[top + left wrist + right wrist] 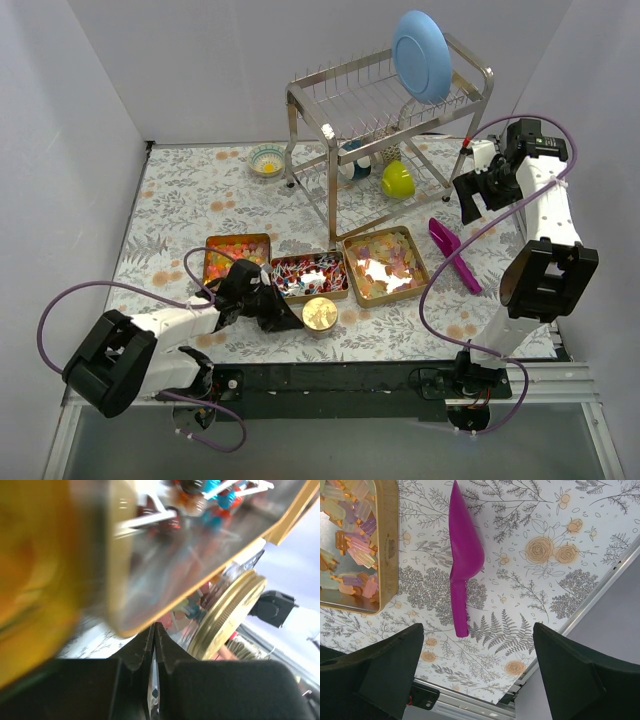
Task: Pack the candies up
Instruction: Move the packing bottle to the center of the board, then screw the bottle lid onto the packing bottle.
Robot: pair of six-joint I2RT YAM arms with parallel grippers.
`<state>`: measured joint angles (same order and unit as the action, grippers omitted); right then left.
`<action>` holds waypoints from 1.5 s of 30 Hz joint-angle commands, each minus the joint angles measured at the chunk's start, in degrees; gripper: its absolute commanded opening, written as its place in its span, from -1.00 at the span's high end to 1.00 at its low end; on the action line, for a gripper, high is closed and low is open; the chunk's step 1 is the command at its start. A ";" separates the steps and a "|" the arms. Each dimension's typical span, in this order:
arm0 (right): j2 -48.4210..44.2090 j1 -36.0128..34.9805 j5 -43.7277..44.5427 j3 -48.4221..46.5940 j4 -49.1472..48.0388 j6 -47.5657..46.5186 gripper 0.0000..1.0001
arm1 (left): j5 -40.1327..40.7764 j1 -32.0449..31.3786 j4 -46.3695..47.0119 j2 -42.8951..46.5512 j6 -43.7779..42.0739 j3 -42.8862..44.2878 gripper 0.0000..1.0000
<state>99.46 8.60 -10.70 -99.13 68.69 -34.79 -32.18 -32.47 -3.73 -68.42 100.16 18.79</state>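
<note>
Left gripper (284,316) pinched closed beside the candies (305,275), right gripper (479,650) wide open above the purple scoop (464,555)

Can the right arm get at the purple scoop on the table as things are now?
Probably yes. The right gripper hangs open above the purple scoop, which lies alone on the flowered cloth. Nothing stands between them.

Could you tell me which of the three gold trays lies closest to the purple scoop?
The right tray, holding translucent yellow-pink candies; the scoop lies beside it. The middle tray and left tray sit farther off.
</note>
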 commanded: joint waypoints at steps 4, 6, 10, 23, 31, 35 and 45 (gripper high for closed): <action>-3.74 -0.08 -1.96 4.12 -2.33 -0.55 -0.93 | 1.68 -5.14 8.91 -2.33 -0.23 3.36 1.00; -4.62 -0.16 -1.78 4.56 -2.24 -0.90 -0.93 | 3.00 -6.20 10.23 -2.42 -1.10 3.45 1.00; -6.29 -0.08 -1.17 5.70 -1.98 -1.69 -0.93 | 5.02 -6.64 8.05 -1.63 -2.85 2.75 1.00; -7.09 -0.08 -2.84 6.15 -2.95 -1.43 -0.93 | 8.89 -6.82 -16.41 12.25 -27.99 10.49 -0.45; -8.40 -0.08 -2.75 6.40 -1.98 -2.39 -0.93 | 19.52 -20.61 1.07 18.50 -44.16 4.15 -0.49; -10.16 -0.08 -2.84 8.25 -2.15 -2.57 -0.93 | 21.61 -24.21 8.71 16.31 -44.17 1.97 -0.53; -13.33 -0.16 -3.36 12.20 -2.77 -2.92 -0.93 | 31.48 -27.65 22.88 12.00 -46.90 -7.18 -0.55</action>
<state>88.58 8.60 -12.58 -88.40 66.54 -36.97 -4.95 -59.09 10.07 -56.47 57.60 13.04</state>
